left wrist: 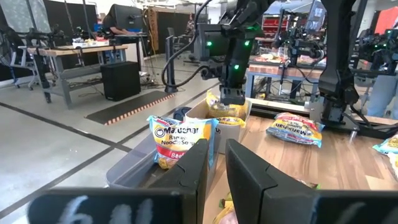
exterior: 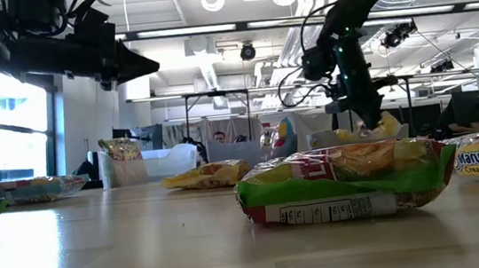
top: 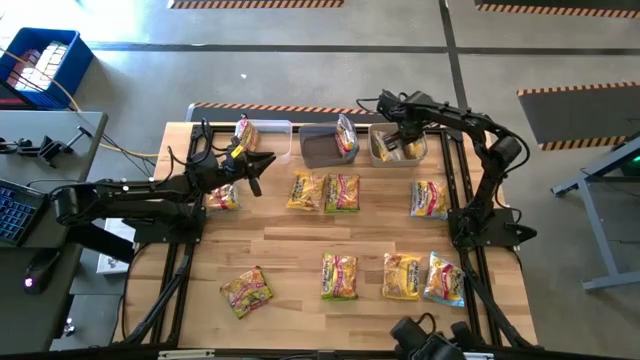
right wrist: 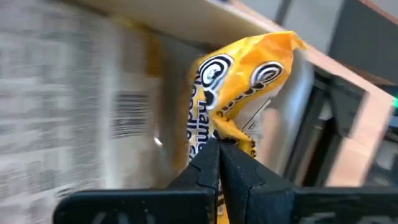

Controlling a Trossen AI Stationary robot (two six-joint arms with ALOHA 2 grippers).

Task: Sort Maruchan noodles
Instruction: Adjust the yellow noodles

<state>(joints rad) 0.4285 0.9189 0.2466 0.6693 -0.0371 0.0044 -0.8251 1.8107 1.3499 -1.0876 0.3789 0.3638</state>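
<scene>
Right end effector (right wrist: pixel 219 163) is pinched shut on a yellow noodle packet (right wrist: pixel 239 93) over the rightmost of three bins (top: pixel 398 146). Left end effector (top: pixel 262 163), narrowly parted and empty, hovers beside the leftmost bin. Eight packets dot the worktop (top: pixel 300 250).

Glossy plastic noodle packets (top: pixel 340 192) lie on a smooth, pale wooden table (top: pixel 290 255).
</scene>
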